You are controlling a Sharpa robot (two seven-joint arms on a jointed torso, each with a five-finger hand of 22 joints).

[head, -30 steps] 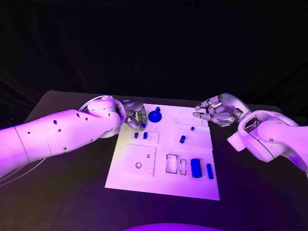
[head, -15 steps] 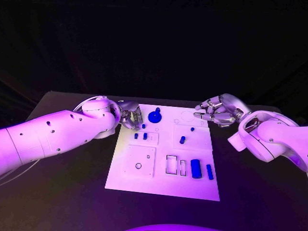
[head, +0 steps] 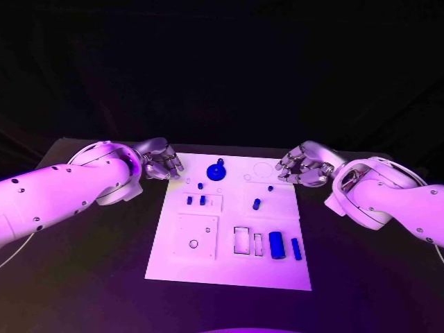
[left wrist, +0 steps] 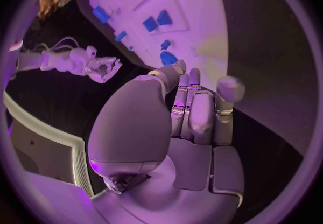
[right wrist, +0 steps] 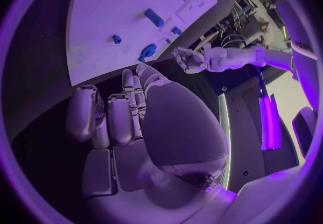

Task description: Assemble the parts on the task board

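A: Task board (head: pixel 210 267) sits mid-table (head: pixel 72 291), white plate, long side running away from the robot. Blue parts on it: round knobbed part (head: pixel 216 171) near the far edge, two small pegs (head: pixel 196 200) on the left, one slanted peg (head: pixel 256 204) centre, two upright bars (head: pixel 283 246) low on the right.

B: Hands?

A: Left hand (head: pixel 160 165) just off the board's far-left corner, fingers curled in, nothing in them. Left wrist view agrees: fingers (left wrist: pixel 202 116) side by side, empty. Right hand (head: pixel 304 166) off the far-right corner, also curled, also empty.

B: So which step is this?

A: My guess: between picks. Nothing is grasped.

B: Advice for the next pick?

A: Open the fingers before coming down. Take one part at a time; the round knobbed part is near the left hand. Come in from above so the neighbouring pegs stay put. Seat each part straight over its recess, no tilt.

B: Change from a second ago?

A: Left hand was over the board's edge right beside the round part; it has pulled back off the board. Right hand has come down a little and turned. Parts look unmoved; the whole view shifted slightly.
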